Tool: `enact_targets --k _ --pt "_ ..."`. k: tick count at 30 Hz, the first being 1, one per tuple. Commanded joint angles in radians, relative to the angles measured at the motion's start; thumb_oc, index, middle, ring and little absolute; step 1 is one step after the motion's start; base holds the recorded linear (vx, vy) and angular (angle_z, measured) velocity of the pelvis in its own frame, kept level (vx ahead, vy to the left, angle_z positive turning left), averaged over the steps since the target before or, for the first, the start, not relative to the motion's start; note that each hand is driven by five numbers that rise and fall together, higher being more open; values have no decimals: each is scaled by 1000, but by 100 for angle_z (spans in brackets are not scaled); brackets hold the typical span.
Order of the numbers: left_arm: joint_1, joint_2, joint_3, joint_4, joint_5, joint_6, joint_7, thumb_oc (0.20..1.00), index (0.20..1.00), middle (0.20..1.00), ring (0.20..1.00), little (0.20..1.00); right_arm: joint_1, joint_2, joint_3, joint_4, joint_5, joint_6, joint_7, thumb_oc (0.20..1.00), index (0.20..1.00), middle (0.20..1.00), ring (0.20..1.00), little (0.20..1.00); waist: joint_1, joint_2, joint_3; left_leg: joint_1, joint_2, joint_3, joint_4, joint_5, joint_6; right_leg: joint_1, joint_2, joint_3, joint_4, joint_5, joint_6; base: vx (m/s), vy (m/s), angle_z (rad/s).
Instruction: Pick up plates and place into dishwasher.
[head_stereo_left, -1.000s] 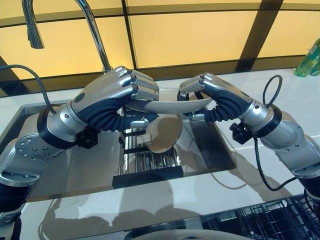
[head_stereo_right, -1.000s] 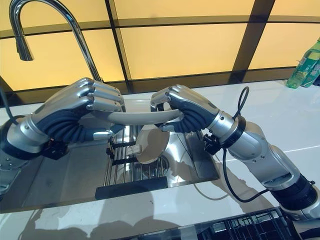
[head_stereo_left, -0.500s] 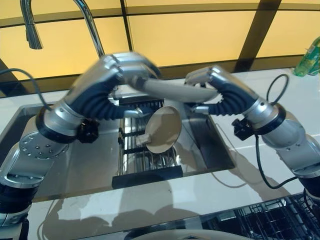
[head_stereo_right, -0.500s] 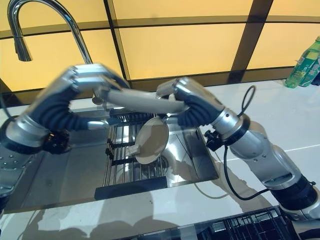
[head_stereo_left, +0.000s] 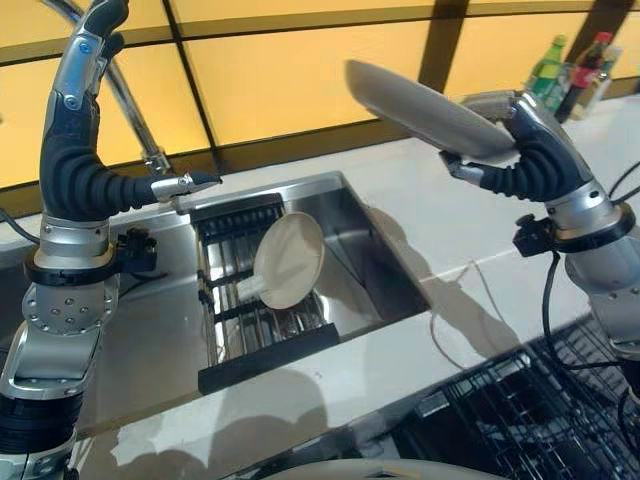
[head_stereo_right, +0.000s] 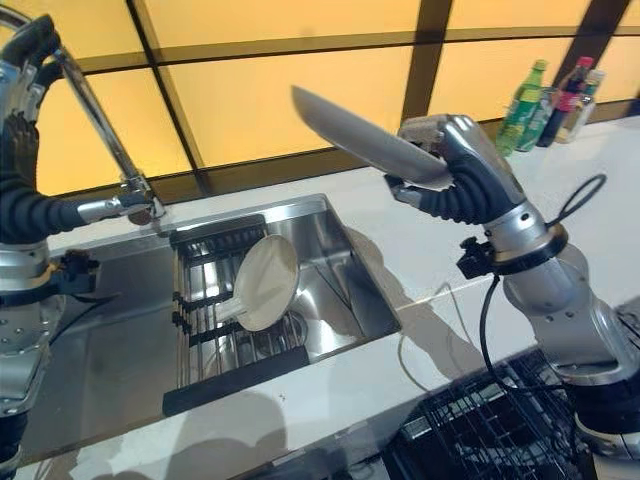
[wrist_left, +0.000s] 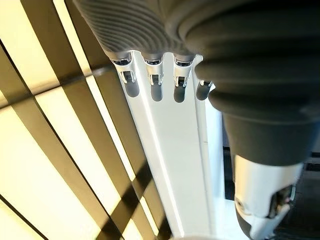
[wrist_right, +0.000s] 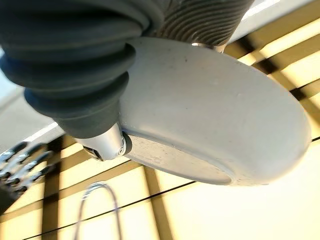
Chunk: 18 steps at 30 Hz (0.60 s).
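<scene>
My right hand (head_stereo_right: 455, 160), silver with a dark ribbed cover, has its fingers curled on a plain pale grey round plate (head_stereo_left: 425, 108); the plate's underside in my right wrist view is off-white with faint specks. My left hand (head_stereo_left: 85, 60) carries the same silver and dark ribbed finish. A second round plate, cream-beige and unpatterned (head_stereo_left: 289, 260), sits in the brushed steel sink (head_stereo_left: 370, 270) on a black slatted rack (head_stereo_left: 235, 290). The counter (head_stereo_left: 450, 240) is glossy white. Wall panels (head_stereo_right: 290, 90) are amber-yellow with dark brown dividers (a regular grid). Green and dark red bottles (head_stereo_right: 545, 100) stand on the counter. A black wire dishwasher rack (head_stereo_right: 480, 430) shows below.
</scene>
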Motion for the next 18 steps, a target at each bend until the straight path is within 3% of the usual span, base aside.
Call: enact_targets --k 1,8,12,13,17,18 --pt "0 4 40 65 -56 -33 9 1000 1000 1000 1000 1000 34 -62 -96 29 -19 -20 -77 200 200 200 200 200 -28 -24 -72 33 1 -19 16 -136 1 -67 -15 33 3 39 45 6 66 -25" --pt "-28 -5 35 93 -100 -18 -42 1000 1000 1000 1000 1000 217 -30 -259 55 -64 28 -149 200 200 200 200 200 -101 -26 -47 54 -9 23 10 -149 19 -97 -21 68 64 33 62 19 79 -23" --pt "-60 1 23 112 -71 25 -31 1000 1000 1000 1000 1000 327 18 -349 75 -61 16 -159 200 200 200 200 200 -165 -32 -17 71 -23 57 3 -171 35 -126 -38 89 76 53 91 2 50 -28" --pt "-65 3 19 117 -62 25 -24 1000 1000 1000 1000 1000 335 24 -356 78 -62 8 -159 200 200 200 200 200 -165 -34 -13 73 -24 63 3 -173 36 -130 -40 89 78 60 96 -26 5 -27" --pt "-27 23 86 139 -10 37 51 1000 1000 1000 1000 1000 353 41 -365 143 -21 10 -129 200 200 200 200 200 -159 -42 12 93 -5 182 1 -187 36 -164 -84 -59 124 89 131 -77 -60 -75" --pt "-20 26 100 142 -5 35 59 1000 1000 1000 1000 1000 349 45 -358 153 -17 16 -132 200 200 200 200 200 -157 -43 16 89 0 199 1 -178 38 -175 -87 -67 143 96 130 -136 -109 -133"
